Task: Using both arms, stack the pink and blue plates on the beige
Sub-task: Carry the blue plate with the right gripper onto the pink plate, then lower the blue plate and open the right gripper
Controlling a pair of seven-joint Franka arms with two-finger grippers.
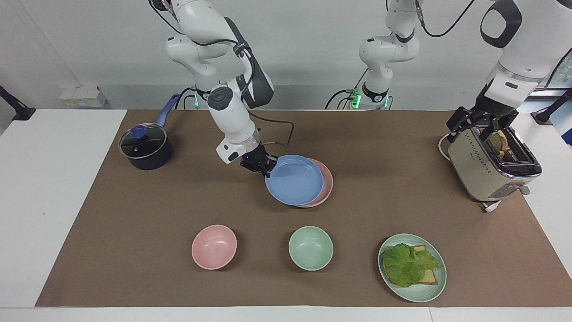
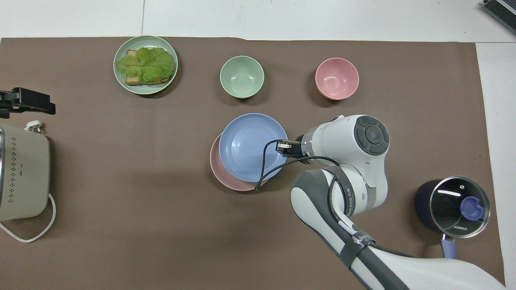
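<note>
My right gripper (image 1: 268,171) is shut on the rim of the blue plate (image 1: 295,181), at the edge toward the right arm's end of the table. It holds the blue plate (image 2: 250,145) over the pink plate (image 1: 328,184), covering most of it. A crescent of the pink plate (image 2: 219,173) shows past the blue one; whether the two touch I cannot tell. The beige plate is hidden. My left gripper (image 1: 480,121) waits open over the toaster (image 1: 489,172) at the left arm's end.
A dark pot with a glass lid (image 1: 144,147) stands at the right arm's end. Farther from the robots sit a pink bowl (image 1: 214,247), a mint bowl (image 1: 310,247) and a mint plate with lettuce and bread (image 1: 431,290). A toast slice sticks out of the toaster.
</note>
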